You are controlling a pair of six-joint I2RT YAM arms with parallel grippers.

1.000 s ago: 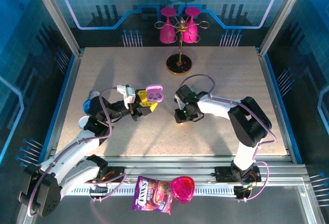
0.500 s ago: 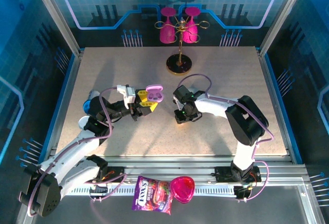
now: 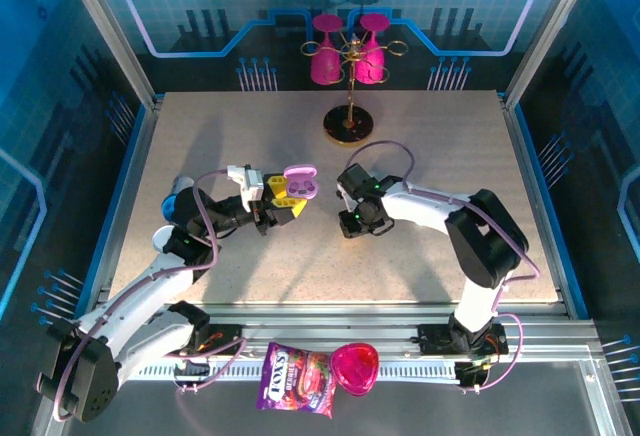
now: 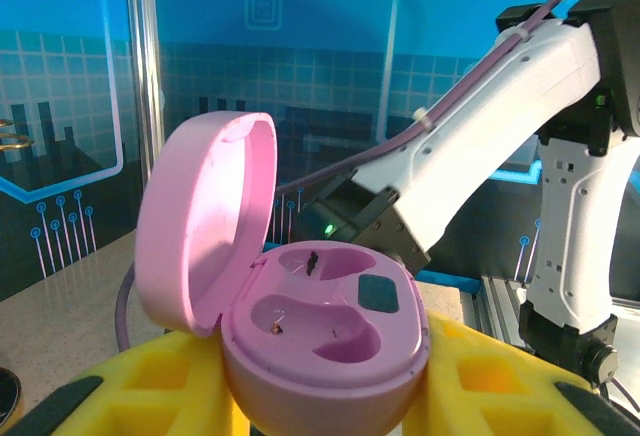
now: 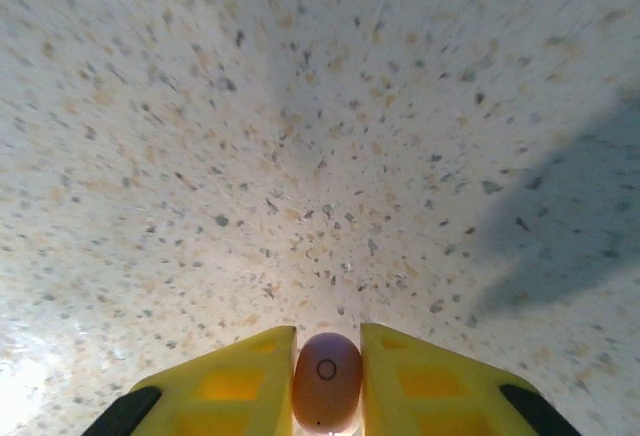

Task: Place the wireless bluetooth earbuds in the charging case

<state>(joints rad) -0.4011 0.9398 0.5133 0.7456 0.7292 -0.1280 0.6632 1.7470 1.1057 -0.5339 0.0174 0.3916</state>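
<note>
Over the speckled beige worktop, my left end effector is clamped tight on the open pink pebble-shaped plastic charging case, its lid tipped up. Nearby, my right end effector sits low, pinching a tiny lilac plastic earbud between its yellow fingers.

The left gripper sits left of the table's middle, its yellow fingers clamped on an open lilac case. Near it, apart, the right gripper points down at the table. A gold stand hung with pink glasses stands at the back. A snack bag lies on the near rail.
</note>
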